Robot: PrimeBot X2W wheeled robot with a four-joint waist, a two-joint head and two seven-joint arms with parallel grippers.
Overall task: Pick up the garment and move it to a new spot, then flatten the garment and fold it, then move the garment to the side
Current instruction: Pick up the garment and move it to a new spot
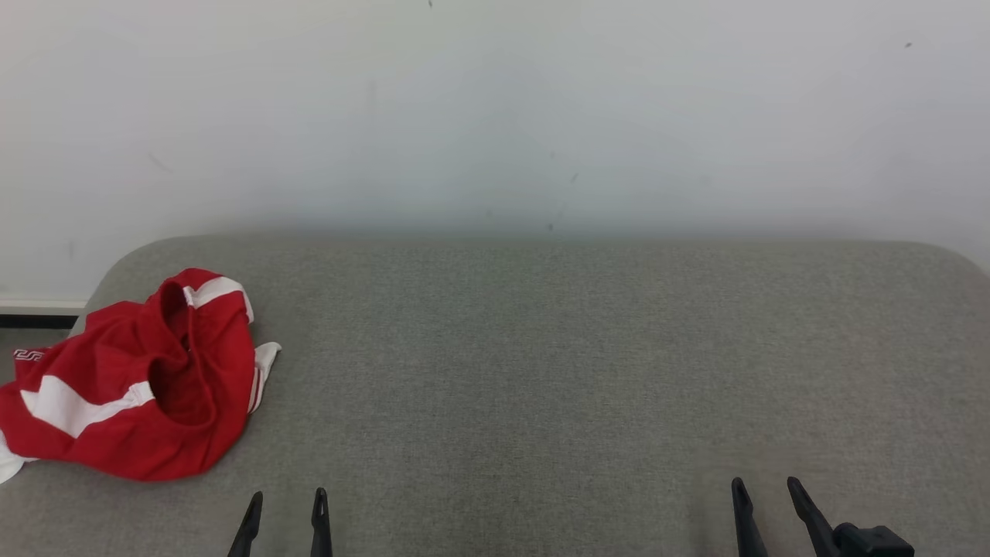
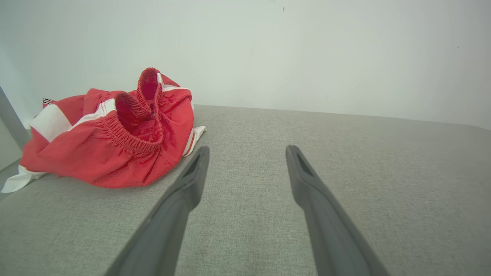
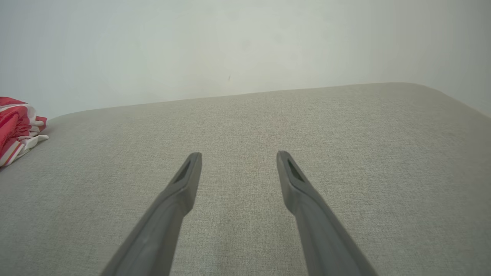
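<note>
Left gripper (image 1: 287,495) hangs empty with fingers spread at the near edge of the tabletop (image 1: 541,348), just beside the crumpled red-and-white garment (image 1: 116,418), likely because this arm is best placed to reach it. Right gripper (image 1: 765,481), equally wide and empty, sits well apart over bare grey cloth. The garment lies bunched at the tabletop's left edge, so the pickup looks not yet begun.

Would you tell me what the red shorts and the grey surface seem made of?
The red shorts: thin, smooth fabric, likely polyester, judging by soft folds and gathered elastic waistband. The grey surface: matte woven upholstery cloth, its fine weave visible.
</note>
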